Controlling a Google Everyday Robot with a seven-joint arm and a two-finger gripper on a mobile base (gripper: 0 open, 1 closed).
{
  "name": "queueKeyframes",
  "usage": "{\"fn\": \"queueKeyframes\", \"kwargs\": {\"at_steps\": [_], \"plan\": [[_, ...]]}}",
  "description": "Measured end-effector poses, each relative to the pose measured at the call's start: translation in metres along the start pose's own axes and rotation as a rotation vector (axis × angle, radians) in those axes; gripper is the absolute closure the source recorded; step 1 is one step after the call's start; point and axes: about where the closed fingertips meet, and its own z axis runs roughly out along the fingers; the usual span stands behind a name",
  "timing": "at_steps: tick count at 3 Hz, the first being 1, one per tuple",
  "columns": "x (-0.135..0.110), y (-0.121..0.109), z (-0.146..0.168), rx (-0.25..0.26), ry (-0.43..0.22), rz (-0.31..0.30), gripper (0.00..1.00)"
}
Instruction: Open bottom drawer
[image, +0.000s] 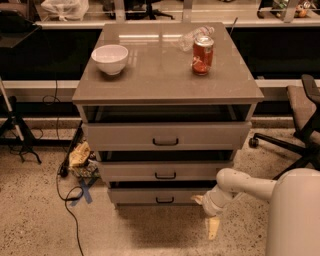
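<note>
The bottom drawer is the lowest and narrowest of three grey-beige fronts in the cabinet, with a small black bar handle at its middle. Its front sits close to the cabinet, with a dark gap above it. My gripper hangs at the end of the white arm, which reaches in from the right, just off the drawer's right end and near the floor. It is open and holds nothing. One cream finger points at the drawer's right edge. The other finger points down at the floor.
Above are the middle drawer and the top drawer. On the cabinet top stand a white bowl and a red can. An office chair is at the right; cables and crumpled paper lie at the left.
</note>
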Motion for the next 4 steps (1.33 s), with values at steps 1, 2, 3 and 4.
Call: {"fn": "queueKeyframes", "kwargs": {"at_steps": [1, 2, 3, 4], "plan": [[0.000, 0.000, 0.000, 0.000, 0.000, 0.000, 0.00], [0.009, -0.010, 0.010, 0.050, 0.004, -0.003, 0.00], [0.030, -0.034, 0.024, 0.163, 0.026, 0.001, 0.00], [0.056, -0.066, 0.037, 0.262, 0.055, 0.047, 0.00]]}}
